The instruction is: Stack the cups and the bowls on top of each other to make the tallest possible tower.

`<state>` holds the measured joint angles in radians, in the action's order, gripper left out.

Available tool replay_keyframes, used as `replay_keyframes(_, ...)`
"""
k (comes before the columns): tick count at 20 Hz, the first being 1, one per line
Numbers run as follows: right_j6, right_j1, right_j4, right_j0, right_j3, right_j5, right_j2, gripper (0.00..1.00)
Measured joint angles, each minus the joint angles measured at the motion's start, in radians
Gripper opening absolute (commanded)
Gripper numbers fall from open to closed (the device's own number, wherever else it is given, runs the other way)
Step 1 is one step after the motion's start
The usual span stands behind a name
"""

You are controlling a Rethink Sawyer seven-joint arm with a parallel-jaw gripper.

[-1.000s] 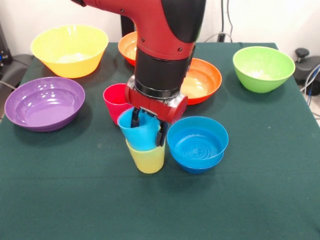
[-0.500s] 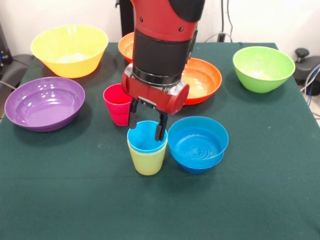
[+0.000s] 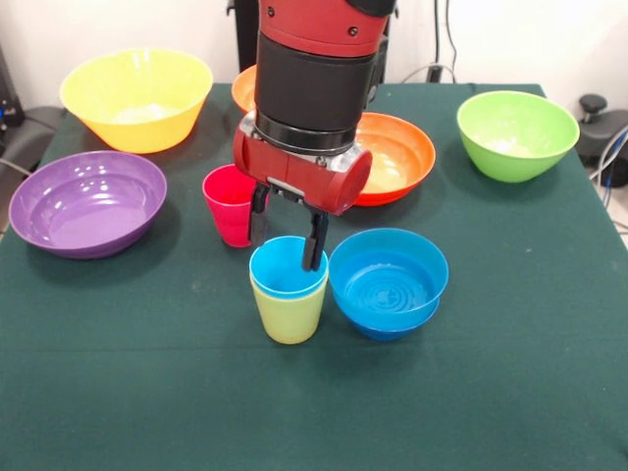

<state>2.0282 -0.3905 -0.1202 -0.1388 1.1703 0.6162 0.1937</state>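
You have the light blue cup [image 3: 287, 267] seated inside the yellow cup [image 3: 289, 312], and the gripper [image 3: 287, 238] hangs just above that pair with its jaws spread and nothing between them. One finger tip [image 3: 315, 257] dips at the blue cup's rim on the right side of the picture; whether it touches the rim you cannot tell from this view. I judge the placing step done and the release made, so the step in hand is to lift clear and pick the next piece.

Going from the left of the picture: well out to the gripper's right lie the purple bowl [image 3: 86, 202] and, farther back, the large yellow bowl [image 3: 136, 98]. Both are wide and far from the stack, so they do not crowd you. Just to the gripper's right and slightly behind it stands the red-pink cup [image 3: 231, 203], upright and open end up. That looks like the natural next piece to nest into the blue cup. It stands close beside the right finger, so rise straight up before you travel sideways, or you may knock it or tip the two-cup stack.

Behind the gripper, partly hidden by the arm, are the two orange bowls [image 3: 397, 157]. Just right of the stack in the picture sits the blue bowl [image 3: 388, 282], almost touching the cups; it seems to be two small blue bowls nested, though I am not sure. Far right in the picture and back is the lime green bowl [image 3: 516, 133], well apart from everything.
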Motion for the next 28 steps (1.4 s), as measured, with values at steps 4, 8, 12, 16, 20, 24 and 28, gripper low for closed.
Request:
replay_keyframes(4,0.000,0.000,-0.008,-0.004,0.000,0.000,-0.006,1.00)
replay_keyframes(8,0.000,0.002,-0.023,-0.013,0.001,-0.001,-0.021,1.00)
replay_keyframes(12,0.000,0.006,-0.026,-0.016,0.002,-0.012,-0.026,1.00)
replay_keyframes(16,0.000,0.017,-0.027,-0.019,0.007,-0.046,-0.035,1.00)
replay_keyframes(20,0.000,0.019,-0.027,-0.019,0.026,-0.076,-0.039,1.00)
replay_keyframes(24,0.000,0.019,-0.027,-0.019,0.057,-0.100,-0.039,1.00)
replay_keyframes(28,0.000,0.020,-0.027,-0.019,0.084,-0.118,-0.040,1.00)
